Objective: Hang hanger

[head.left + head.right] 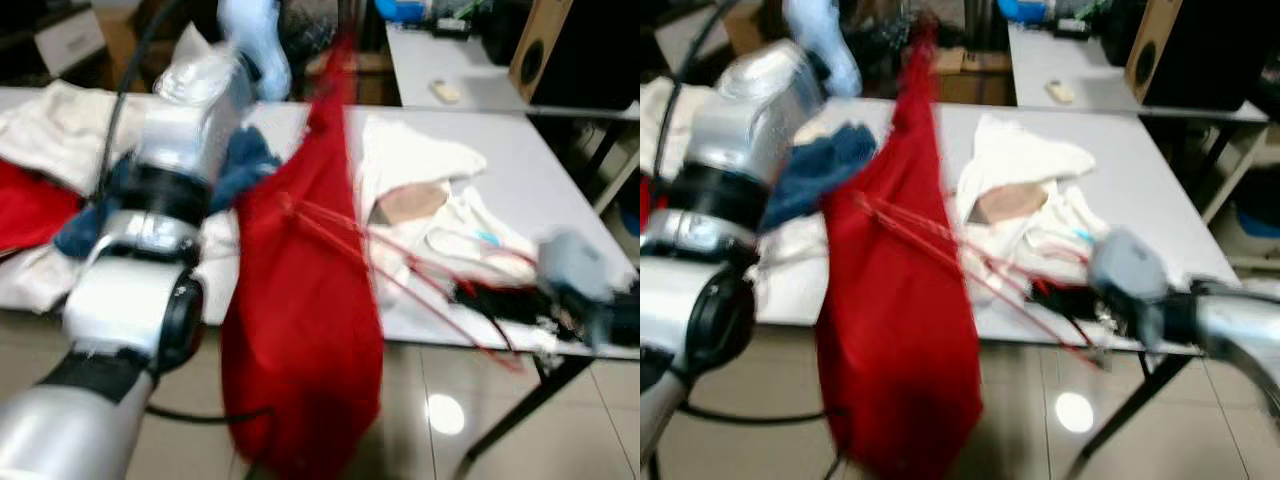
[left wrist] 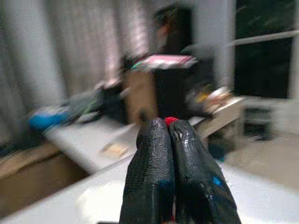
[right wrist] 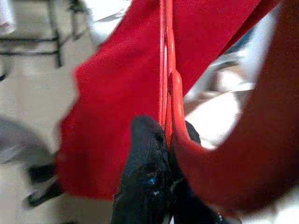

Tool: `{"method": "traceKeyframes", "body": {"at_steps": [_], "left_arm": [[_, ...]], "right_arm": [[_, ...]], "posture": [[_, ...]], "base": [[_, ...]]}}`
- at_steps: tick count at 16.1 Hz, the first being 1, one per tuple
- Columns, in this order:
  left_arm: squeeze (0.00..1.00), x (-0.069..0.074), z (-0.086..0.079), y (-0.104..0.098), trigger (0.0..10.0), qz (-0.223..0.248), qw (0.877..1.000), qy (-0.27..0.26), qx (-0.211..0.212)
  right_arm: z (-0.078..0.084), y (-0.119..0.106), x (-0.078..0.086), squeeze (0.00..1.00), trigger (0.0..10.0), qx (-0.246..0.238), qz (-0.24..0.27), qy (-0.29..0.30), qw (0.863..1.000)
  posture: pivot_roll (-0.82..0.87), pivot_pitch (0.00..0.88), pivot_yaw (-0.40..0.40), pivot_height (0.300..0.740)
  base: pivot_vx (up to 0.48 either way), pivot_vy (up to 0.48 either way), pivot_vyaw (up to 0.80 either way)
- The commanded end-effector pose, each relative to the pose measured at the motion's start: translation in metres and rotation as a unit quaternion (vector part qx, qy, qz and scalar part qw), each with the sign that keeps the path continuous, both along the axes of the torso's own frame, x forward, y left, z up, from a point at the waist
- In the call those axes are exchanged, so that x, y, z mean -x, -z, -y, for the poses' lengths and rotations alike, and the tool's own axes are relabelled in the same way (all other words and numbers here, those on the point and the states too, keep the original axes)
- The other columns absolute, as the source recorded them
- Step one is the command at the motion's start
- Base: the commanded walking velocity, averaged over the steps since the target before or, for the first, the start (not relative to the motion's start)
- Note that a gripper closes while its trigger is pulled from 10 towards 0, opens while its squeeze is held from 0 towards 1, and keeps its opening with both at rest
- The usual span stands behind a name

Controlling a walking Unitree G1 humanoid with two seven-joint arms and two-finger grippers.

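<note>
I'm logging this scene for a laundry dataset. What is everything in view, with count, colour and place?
red garment: one, red, held up in front of the table, hanging below its edge
red hanger: one, red wire, in front of the garment
table: one, grey, ahead of the robot
white clothes: a pile, white, on the table right of the garment
blue cloth: one, dark blue, on the table behind the left arm
speaker: one, brown and black, far right
left gripper: fingers shut on a bit of red
right gripper: fingers shut on the hanger
</note>
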State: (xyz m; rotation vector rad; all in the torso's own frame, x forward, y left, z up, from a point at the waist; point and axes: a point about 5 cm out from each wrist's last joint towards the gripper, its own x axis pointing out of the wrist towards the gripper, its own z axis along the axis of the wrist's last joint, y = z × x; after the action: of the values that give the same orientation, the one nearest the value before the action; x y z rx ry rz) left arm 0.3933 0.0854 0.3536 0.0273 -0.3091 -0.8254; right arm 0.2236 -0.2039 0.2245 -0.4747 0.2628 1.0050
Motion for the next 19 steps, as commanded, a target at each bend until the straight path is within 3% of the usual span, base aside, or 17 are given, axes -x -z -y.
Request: {"method": "traceKeyframes", "body": {"at_steps": [1, 4, 6, 8, 9, 10, 11, 13, 15, 16, 18, 19], "left_arm": [[0.00, 0.010, 0.006, -0.020, 10.0, 0.026, 0.999, 0.034, 0.017], [0.00, 0.033, 0.024, -0.030, 10.0, 0.059, 0.993, 0.102, -0.004], [0.00, 0.041, 0.026, -0.034, 10.0, 0.068, 0.991, 0.118, -0.012], [0.00, 0.054, 0.025, -0.044, 10.0, 0.080, 0.986, 0.148, 0.004], [0.00, 0.063, 0.022, -0.057, 10.0, 0.109, 0.980, 0.165, 0.024], [0.00, 0.065, 0.021, -0.061, 10.0, 0.118, 0.978, 0.168, 0.031], [0.00, 0.075, 0.017, -0.077, 10.0, 0.153, 0.970, 0.176, 0.073], [0.00, 0.079, 0.014, -0.087, 10.0, 0.174, 0.963, 0.174, 0.110], [0.00, 0.080, 0.003, -0.102, 10.0, 0.194, 0.954, 0.156, 0.165], [0.00, 0.080, 0.001, -0.102, 10.0, 0.191, 0.954, 0.150, 0.176], [0.00, 0.077, 0.002, -0.097, 10.0, 0.176, 0.956, 0.148, 0.184], [0.00, 0.076, 0.004, -0.093, 10.0, 0.169, 0.957, 0.148, 0.185]], "right_arm": [[0.002, 0.002, -0.006, 0.00, 10.0, 0.007, -0.001, 0.019, 1.000], [-0.005, -0.005, -0.023, 0.00, 10.0, 0.004, 0.021, 0.023, 1.000], [-0.005, -0.011, -0.040, 0.00, 10.0, 0.017, 0.039, 0.042, 0.998], [0.002, -0.027, -0.068, 0.00, 10.0, 0.043, 0.080, 0.083, 0.992], [0.010, -0.045, -0.082, 0.00, 10.0, 0.063, 0.120, 0.105, 0.985], [0.012, -0.052, -0.086, 0.00, 10.0, 0.071, 0.135, 0.107, 0.982], [0.022, -0.081, -0.103, 0.00, 10.0, 0.087, 0.194, 0.130, 0.969], [0.031, -0.115, -0.121, 0.00, 10.0, 0.069, 0.258, 0.165, 0.949], [0.039, -0.170, -0.137, 0.00, 10.0, 0.013, 0.391, 0.225, 0.893], [0.041, -0.185, -0.140, 0.00, 10.0, -0.016, 0.418, 0.236, 0.877], [0.041, -0.189, -0.142, 0.00, 10.0, -0.006, 0.461, 0.231, 0.857], [0.041, -0.186, -0.144, 0.00, 10.0, 0.004, 0.468, 0.227, 0.854]], "posture": [[-0.18, 0.000, 0.022, 0.740], [-0.17, 0.000, 0.007, 0.740], [-0.17, 0.000, -0.003, 0.740], [-0.17, 0.000, -0.009, 0.740], [-0.18, 0.000, -0.011, 0.740], [-0.18, 0.000, -0.011, 0.740], [-0.18, 0.000, -0.011, 0.740], [-0.18, 0.000, -0.009, 0.740], [-0.19, 0.000, -0.008, 0.740], [-0.19, 0.000, -0.008, 0.740], [-0.19, 0.000, -0.009, 0.740], [-0.19, 0.000, -0.007, 0.740]], "base": [[0.379, 0.000, 0.00], [0.219, 0.000, 0.00], [0.000, 0.000, 0.00], [0.000, 0.000, 0.00], [0.000, 0.000, 0.00], [0.000, 0.000, 0.00], [0.000, 0.000, 0.00], [0.000, 0.000, 0.00], [0.000, 0.000, 0.00], [0.000, 0.000, 0.00], [0.000, 0.000, 0.00], [0.000, 0.000, 0.00]]}}
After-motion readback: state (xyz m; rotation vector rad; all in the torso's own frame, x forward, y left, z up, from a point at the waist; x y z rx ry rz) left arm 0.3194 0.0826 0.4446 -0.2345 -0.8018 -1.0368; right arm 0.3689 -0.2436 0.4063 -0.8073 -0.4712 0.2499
